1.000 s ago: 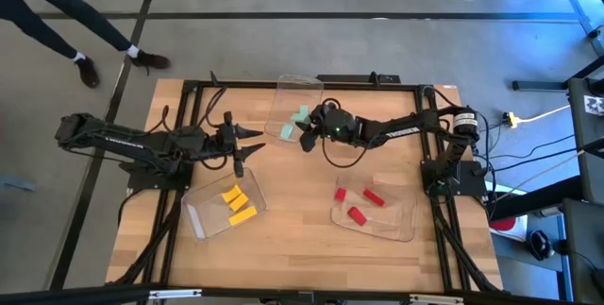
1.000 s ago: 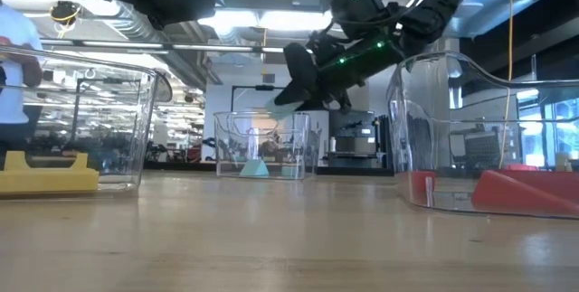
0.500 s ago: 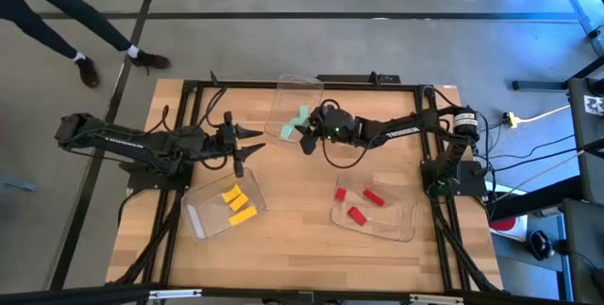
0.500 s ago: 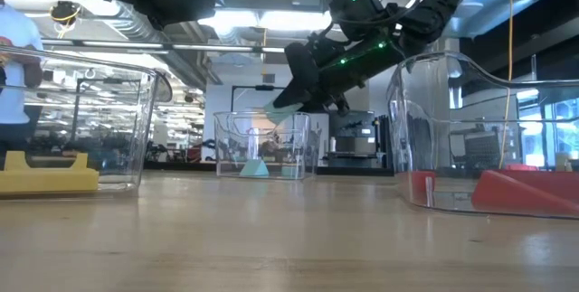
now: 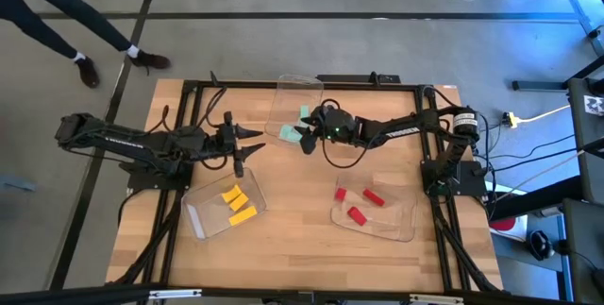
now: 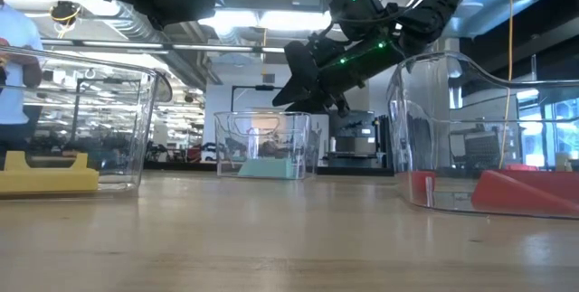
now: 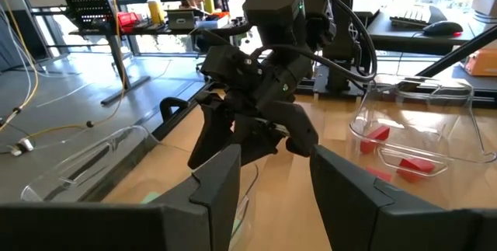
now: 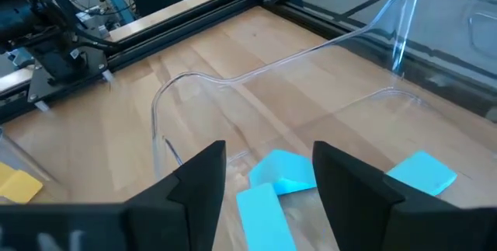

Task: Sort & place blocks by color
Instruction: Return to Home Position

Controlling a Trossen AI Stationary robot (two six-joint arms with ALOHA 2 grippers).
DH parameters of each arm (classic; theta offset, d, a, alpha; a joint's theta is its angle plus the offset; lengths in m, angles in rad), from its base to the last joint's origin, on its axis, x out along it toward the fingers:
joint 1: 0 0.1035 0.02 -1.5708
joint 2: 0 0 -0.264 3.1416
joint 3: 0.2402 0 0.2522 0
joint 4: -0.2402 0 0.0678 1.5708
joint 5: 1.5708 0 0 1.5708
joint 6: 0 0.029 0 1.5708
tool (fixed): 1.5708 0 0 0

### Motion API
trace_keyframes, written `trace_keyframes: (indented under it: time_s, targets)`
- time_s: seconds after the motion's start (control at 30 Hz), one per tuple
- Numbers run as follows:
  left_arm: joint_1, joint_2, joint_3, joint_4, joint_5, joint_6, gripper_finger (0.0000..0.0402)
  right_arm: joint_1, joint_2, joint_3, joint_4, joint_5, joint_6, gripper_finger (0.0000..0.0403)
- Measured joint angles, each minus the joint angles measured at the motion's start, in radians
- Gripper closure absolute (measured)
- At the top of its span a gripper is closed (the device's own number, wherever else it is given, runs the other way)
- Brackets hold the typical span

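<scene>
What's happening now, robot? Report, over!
Right gripper open, empty, at the back clear tray. Three mint blocks lie inside it. Left gripper open, waiting at table's left. Yellow blocks, red blocks in own trays.

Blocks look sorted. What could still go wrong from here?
The open right gripper hangs just over the far tray holding the mint blocks; pulling back low, it might clip the thin wall and drag the tray. The left gripper waits close by, so their paths could cross.

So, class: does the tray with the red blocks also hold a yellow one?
No: that tray holds only three red blocks.
</scene>
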State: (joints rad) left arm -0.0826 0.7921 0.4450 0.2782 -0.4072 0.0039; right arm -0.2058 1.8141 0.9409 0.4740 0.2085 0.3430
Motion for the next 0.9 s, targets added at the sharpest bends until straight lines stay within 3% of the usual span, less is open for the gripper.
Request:
trace_keyframes:
  time_s: [0.17, 0.43, 0.7, 0.9]
  targets:
    - [0.0, -0.001, 0.0, 0.001, 0.0, 0.0, 0.0253, 0.001, -0.028, -0.001, -0.033, -0.028, -0.043, 0.0207]
    - [-0.001, -0.01, 0.0, -0.035, -0.014, 0.0, 0.0253, 0.065, -0.296, -0.116, -0.062, -0.047, -0.189, 0.0222]
    - [-0.001, -0.009, 0.0, -0.032, -0.02, -0.019, 0.0253, 0.176, -0.626, -0.402, 0.286, -0.048, -0.274, 0.0248]
    - [-0.001, -0.009, 0.0, -0.013, -0.019, -0.02, 0.0253, 0.199, -0.703, -0.495, 0.388, -0.045, -0.276, 0.0249]
